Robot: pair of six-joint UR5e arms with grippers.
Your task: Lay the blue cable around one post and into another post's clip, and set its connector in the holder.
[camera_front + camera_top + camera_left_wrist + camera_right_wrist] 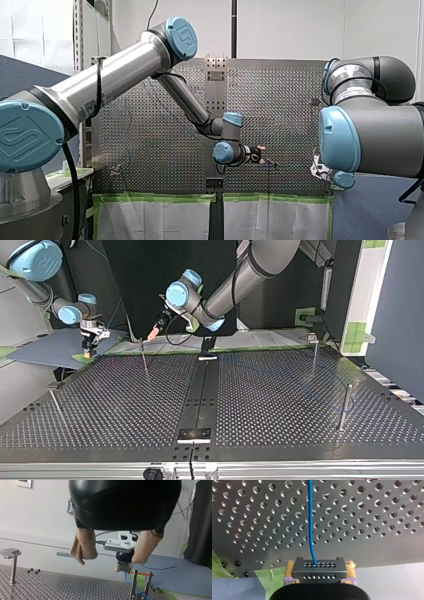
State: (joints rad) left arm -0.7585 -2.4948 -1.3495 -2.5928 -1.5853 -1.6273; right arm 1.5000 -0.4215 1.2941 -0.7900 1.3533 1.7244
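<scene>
The right wrist view shows my right gripper (319,572) shut on a black connector (318,565), its yellow pads against both sides. The blue cable (311,517) runs out of the connector over the perforated table (374,510). In the top view my right gripper (88,351) hangs at the table's far left corner. My left gripper (109,562) stands open and empty, with beige pads. Ahead of it a forked clip post (135,585) with an orange band stands just below the held connector (123,567). From the top view, my left gripper (152,333) hovers above a thin post (145,360).
More posts stand on the table: one at the top view's far right (314,347), one nearer at the right (344,407), and a leaning one at the left (56,402). A black rail (202,390) runs down the middle. Green tape (270,576) marks the table's edge by my right gripper.
</scene>
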